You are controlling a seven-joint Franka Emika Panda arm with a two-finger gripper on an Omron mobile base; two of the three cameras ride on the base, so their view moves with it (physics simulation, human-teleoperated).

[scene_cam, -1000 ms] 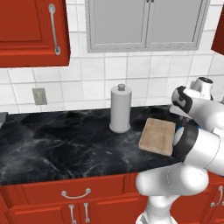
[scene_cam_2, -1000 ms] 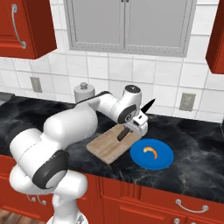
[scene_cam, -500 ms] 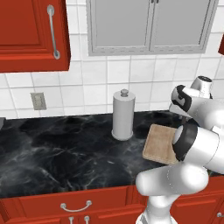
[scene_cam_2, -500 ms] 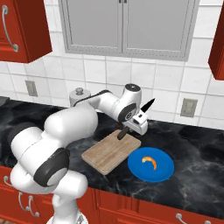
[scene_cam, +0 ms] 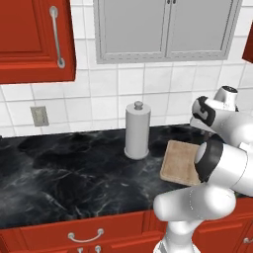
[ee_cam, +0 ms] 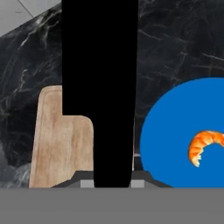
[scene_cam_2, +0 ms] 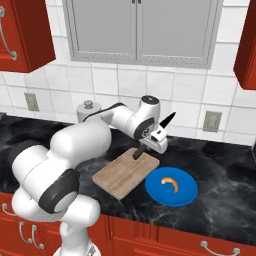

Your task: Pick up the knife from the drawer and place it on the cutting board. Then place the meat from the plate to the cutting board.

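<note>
Since the earlier frames the whole scene has slid sideways in both base views, so the cameras have moved with the base. The paper-towel roll (scene_cam: 137,131) still sits near the middle of the left base view. In the right base view the cutting board (scene_cam_2: 126,171) and the plate (scene_cam_2: 171,187) lie lower and slightly further left than before. The arm's pose over the board looks much the same.

The fingers (scene_cam_2: 150,145) are clamped on the knife (scene_cam_2: 167,121); its dark blade points up and to the right, above the far end of the board. In the hand view the knife (ee_cam: 99,87) is a broad black bar down the middle of the frame, with the board (ee_cam: 52,144) to its left and the plate (ee_cam: 175,131) to its right.

There is one knife, one board, one blue plate, one roll and one piece of meat (scene_cam_2: 170,183). The meat (ee_cam: 204,146) lies on the plate, orange and curved. Plate and board sit just beside each other.

The worktop (scene_cam: 69,173) is black marble with pale veins. Behind it is white wall tile with one socket (scene_cam: 39,115) at the left of the left base view and another socket (scene_cam_2: 212,121) at the right of the right base view. Above hang a grey double-door cabinet (scene_cam: 165,27) and red cabinets (scene_cam: 34,37). A red drawer (scene_cam: 84,236) with a curved silver handle runs below the worktop edge.
</note>
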